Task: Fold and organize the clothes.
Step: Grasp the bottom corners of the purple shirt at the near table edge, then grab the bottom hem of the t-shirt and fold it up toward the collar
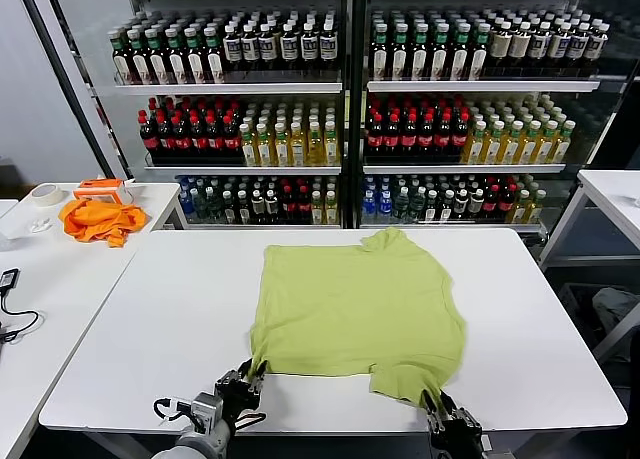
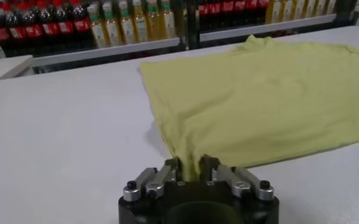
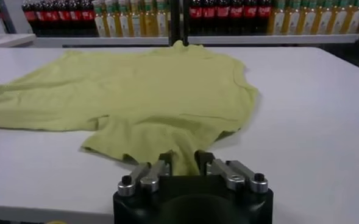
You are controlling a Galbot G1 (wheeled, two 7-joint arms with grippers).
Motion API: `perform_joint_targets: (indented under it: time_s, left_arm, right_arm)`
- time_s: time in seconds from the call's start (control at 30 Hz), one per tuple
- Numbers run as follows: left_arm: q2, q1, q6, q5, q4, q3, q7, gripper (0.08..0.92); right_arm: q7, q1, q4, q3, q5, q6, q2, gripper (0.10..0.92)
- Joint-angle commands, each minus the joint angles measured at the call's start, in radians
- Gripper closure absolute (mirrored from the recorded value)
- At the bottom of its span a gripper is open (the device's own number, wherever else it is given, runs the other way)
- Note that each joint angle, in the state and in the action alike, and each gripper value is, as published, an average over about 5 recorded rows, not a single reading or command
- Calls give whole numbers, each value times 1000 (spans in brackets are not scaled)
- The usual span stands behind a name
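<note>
Arms are reaching low over the table's near edge. Our left gripper is pinching the T-shirt's near left corner, its fingers narrowed on the cloth. Our right gripper is clamping the near right sleeve tip between its fingers. We are handling one green T-shirt, lying flat mid-table; one orange garment is sitting on the side table.

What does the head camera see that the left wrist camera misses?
Only the head view shows the orange cloth on the side table and the right gripper shut on the shirt. Only the left wrist view shows close up how the left gripper pinches the fabric. Both show the green shirt, white table and bottle shelves.
</note>
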Motion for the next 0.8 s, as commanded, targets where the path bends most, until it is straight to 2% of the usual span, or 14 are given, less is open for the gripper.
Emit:
perform_joint_targets:
  time_s: [0.03,0.2,0.53,0.8]
  left_arm:
    - [24,-15,-22,-5,6,-3,35,804]
    - [49,-30,-33,-56,-11,-17,49,911]
    - [118,45,-17,-188,-95,-108,61,916]
    - [182,177,-2,-259,-197,-221,60,916]
  right_arm:
    - [-19,44,-16,9,50,-2,-12,886]
    - [-32,41,33,24,115,0,-29,919]
    - [-49,-124,178,79,101,-17,-72,919]
    - [-69,-263,243,120,51,2,-93,919]
